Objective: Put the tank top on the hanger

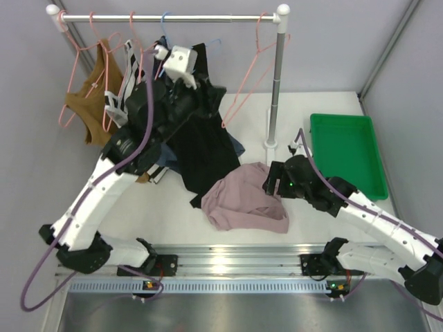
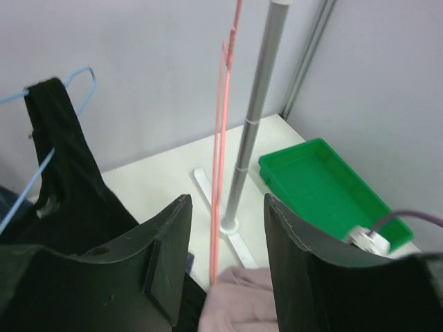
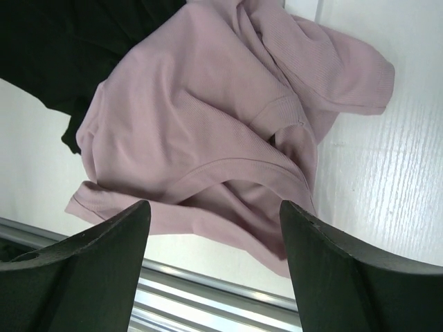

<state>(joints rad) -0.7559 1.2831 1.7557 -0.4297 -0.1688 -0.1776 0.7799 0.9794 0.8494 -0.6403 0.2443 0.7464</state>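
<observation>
**A:** Where is the tank top [image 1: 246, 197]?

**B:** Crumpled on the table [image 1: 173, 221], just on the near side of the rack post [image 1: 275, 83]. Nothing grips it.

**A:** And the grippers?

**B:** The right gripper [image 3: 214, 214] hangs over it, fingers spread and empty. The left gripper [image 2: 228, 207] is spread too. The salmon-pink hanger [image 2: 220, 159], hung just left of the post, shows through its gap.

**A:** Which step, then?

**B:** Fetching the hanger, I'd judge. Next calls for the left gripper to reach and close on it.
</observation>
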